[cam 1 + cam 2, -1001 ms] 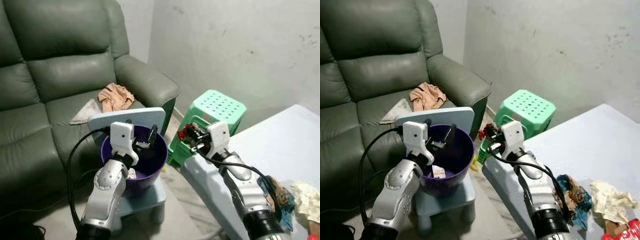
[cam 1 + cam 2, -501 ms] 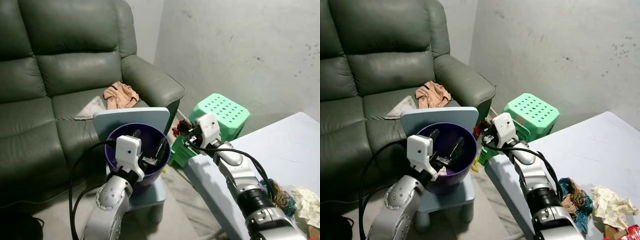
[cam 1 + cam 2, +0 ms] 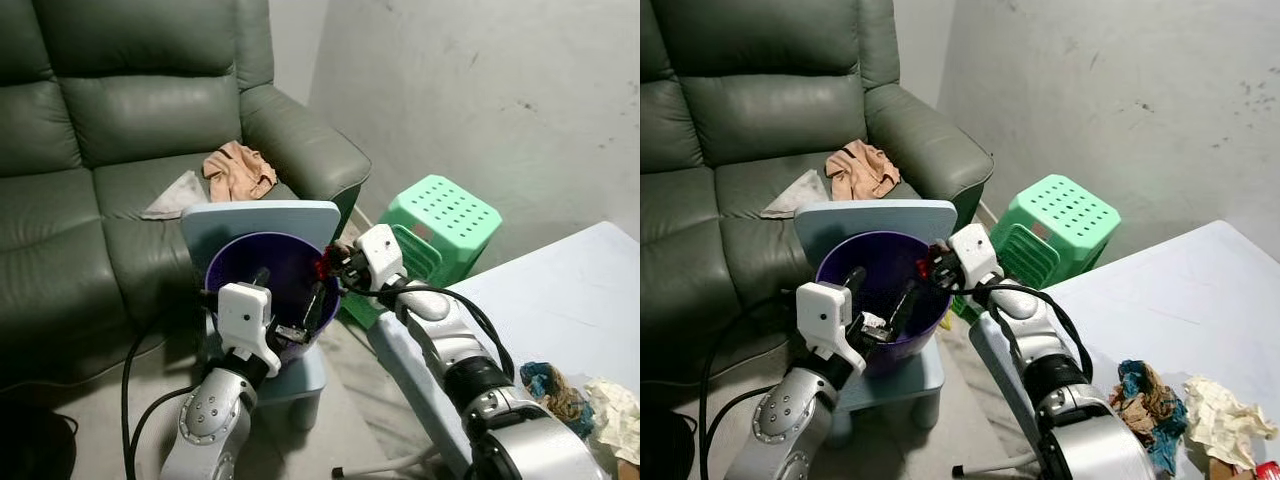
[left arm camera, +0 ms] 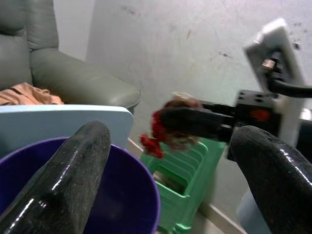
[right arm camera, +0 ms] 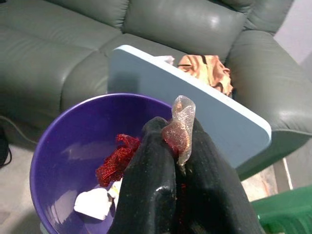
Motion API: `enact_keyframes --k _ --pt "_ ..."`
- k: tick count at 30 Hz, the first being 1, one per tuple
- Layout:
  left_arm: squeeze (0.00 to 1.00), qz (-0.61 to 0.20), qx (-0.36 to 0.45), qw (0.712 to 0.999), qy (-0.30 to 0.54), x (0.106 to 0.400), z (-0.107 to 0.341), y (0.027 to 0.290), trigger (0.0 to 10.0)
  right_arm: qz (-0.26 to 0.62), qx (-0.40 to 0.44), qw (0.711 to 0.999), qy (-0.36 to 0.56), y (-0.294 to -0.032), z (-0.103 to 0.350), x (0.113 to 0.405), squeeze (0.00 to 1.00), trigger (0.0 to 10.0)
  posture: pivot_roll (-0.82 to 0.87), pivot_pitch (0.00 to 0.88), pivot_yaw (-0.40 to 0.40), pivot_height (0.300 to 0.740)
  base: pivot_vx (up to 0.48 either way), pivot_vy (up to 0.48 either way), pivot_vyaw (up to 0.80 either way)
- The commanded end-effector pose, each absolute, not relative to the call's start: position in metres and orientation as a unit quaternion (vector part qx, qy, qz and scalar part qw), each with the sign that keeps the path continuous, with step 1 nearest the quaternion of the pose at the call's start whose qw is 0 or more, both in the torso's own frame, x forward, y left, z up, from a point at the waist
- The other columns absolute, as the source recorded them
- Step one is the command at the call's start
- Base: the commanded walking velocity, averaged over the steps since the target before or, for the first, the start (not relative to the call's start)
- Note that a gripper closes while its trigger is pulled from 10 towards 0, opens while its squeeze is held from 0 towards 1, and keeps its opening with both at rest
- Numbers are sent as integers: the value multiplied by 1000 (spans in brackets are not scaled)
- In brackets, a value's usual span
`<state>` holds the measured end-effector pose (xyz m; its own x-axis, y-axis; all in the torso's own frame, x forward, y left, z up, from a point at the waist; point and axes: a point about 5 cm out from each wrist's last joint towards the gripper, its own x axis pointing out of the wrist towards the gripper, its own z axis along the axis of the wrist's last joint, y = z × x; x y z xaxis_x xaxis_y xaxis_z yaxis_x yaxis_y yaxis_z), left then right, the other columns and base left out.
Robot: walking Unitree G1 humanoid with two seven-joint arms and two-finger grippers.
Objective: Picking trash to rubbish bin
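Note:
A purple bin (image 3: pixel 222 268) stands on a small light-blue chair (image 3: pixel 262 214) in front of the sofa. My right gripper (image 3: pixel 330 266) is shut on a piece of red trash (image 5: pixel 117 158) with a clear wrapper (image 5: pixel 180 122). It holds the trash over the bin's right rim. A white paper scrap (image 5: pixel 91 202) lies at the bottom of the bin. My left gripper (image 3: pixel 288 298) is open at the bin's near rim, its fingers (image 4: pixel 73 165) spread and holding nothing. The red trash (image 4: pixel 156 131) hangs just beyond them.
A green leather sofa (image 3: pixel 120 120) with a peach cloth (image 3: pixel 238 170) fills the left. Against the wall on the right stands a green plastic stool (image 3: pixel 445 215). The white table (image 3: pixel 560 290) at right carries a dark rag (image 3: pixel 548 385) and crumpled paper (image 3: pixel 615 400).
My right gripper has carried the red trash leftward from in front of the green stool to over the bin's rim. The left gripper has dropped to the near rim. The view has shifted.

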<state>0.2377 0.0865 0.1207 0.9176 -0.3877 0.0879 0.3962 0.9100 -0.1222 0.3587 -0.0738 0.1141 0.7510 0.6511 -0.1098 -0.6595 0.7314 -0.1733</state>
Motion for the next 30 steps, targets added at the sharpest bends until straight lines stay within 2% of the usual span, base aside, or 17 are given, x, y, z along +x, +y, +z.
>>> enact_keyframes --k 1,5,22,30 --pt "0 -208 -79 974 -30 234 124 79 10000 355 -113 928 22 -75 115 361 0 10000 171 122 -227 740 0 0 0" --pt "0 -206 -86 975 -20 231 123 80 10000 358 -113 927 20 -70 118 363 0 10000 171 124 -228 740 0 161 0" --pt "0 -208 -96 973 -14 234 125 78 10000 342 -97 934 25 -82 109 360 0 10000 166 109 -221 740 0 457 0" --pt "0 -209 -77 975 -7 235 124 77 10000 335 -95 937 27 -86 108 360 0 10000 172 100 -219 740 0 37 0"
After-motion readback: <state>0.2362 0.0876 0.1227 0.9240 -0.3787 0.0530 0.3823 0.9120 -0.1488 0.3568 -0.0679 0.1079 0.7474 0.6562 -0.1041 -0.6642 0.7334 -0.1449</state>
